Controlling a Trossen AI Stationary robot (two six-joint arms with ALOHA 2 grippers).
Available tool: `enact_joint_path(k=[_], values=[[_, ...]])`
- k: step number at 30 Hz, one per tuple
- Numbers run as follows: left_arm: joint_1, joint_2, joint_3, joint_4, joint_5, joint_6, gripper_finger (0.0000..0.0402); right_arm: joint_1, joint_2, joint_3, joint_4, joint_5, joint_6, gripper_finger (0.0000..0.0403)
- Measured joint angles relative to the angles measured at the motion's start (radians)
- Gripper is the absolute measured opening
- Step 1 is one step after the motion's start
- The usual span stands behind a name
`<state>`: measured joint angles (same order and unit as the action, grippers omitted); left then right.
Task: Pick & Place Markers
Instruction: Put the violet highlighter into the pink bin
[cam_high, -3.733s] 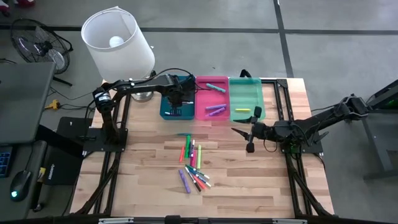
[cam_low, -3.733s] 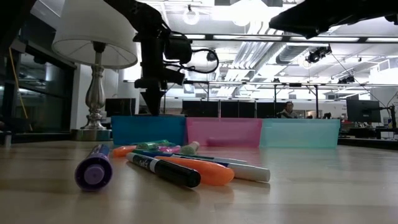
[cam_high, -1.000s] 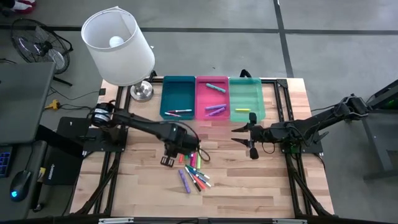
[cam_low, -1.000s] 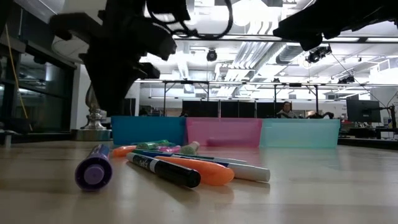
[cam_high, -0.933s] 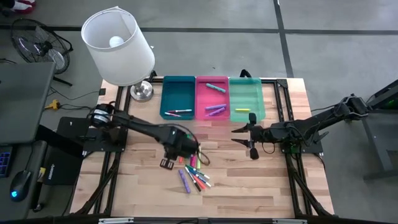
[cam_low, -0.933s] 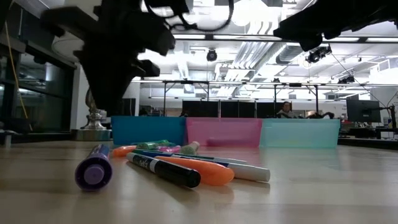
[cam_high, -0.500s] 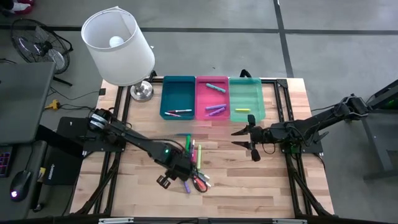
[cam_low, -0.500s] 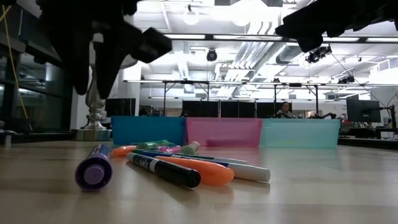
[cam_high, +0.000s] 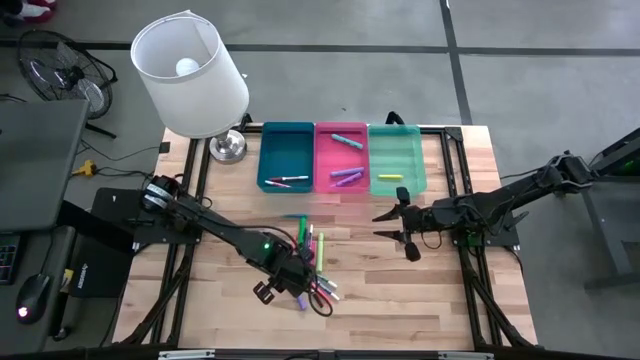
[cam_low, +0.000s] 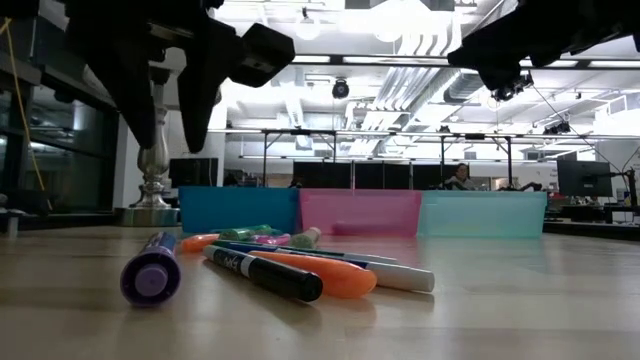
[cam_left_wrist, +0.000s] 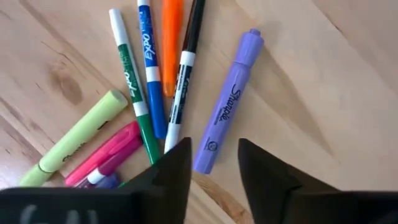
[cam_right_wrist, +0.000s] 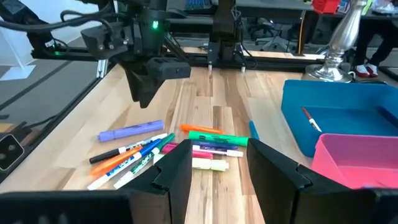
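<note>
Markers: loose cluster of thin mixed-colour marker pens (cam_high: 312, 265) on the pale wooden table (cam_high: 400, 300), near centre; a few more in the trays at 12 o'clock.
Purple marker: lilac plastic highlighter (cam_left_wrist: 226, 127) at the cluster's 7 o'clock edge, flat on the wood.
Left gripper (cam_left_wrist: 213, 163): above the lilac highlighter's end, fingers apart, empty, not touching.
Right gripper (cam_high: 398, 226): at 3 o'clock of the cluster, well apart, fingers apart, empty.
Trays: blue rectangular plastic tray (cam_high: 285, 156), pink rectangular plastic tray (cam_high: 341, 158), green rectangular plastic tray (cam_high: 397, 158), side by side.
</note>
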<state>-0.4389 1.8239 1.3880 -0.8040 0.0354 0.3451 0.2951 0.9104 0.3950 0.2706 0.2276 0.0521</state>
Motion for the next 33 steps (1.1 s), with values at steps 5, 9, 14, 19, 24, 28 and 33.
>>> enact_joint_path(k=[5, 9, 14, 19, 24, 28, 33], values=[[0.0, 0.055, -0.001, -0.022, 0.002, 0.029, 0.0197, 0.0, 0.0, 0.0, -0.003, 0.0, 0.0, 0.0142], [-0.011, 0.081, -0.001, -0.02, 0.008, 0.056, 0.0214, 0.0, 0.0, 0.0, -0.007, 0.0, 0.0, 0.0142], [-0.014, 0.111, 0.0, 0.002, -0.012, 0.077, 0.0215, 0.0, 0.0, 0.0, -0.012, 0.0, 0.0, 0.0142], [-0.013, 0.137, 0.004, 0.008, -0.027, 0.079, 0.0215, 0.0, 0.0, 0.0, -0.015, 0.001, 0.0, 0.0142], [-0.012, 0.172, 0.007, 0.04, -0.025, 0.084, 0.0211, 0.0, 0.0, 0.0, -0.021, 0.002, 0.017, 0.0142], [-0.013, 0.199, 0.006, 0.028, -0.01, 0.101, 0.0189, 0.0, 0.0, 0.0, -0.032, 0.0, 0.023, 0.0142], [-0.013, 0.223, 0.006, 0.018, 0.002, 0.096, 0.0142, 0.0, 0.0, 0.0, -0.037, 0.001, 0.023, 0.0142]])
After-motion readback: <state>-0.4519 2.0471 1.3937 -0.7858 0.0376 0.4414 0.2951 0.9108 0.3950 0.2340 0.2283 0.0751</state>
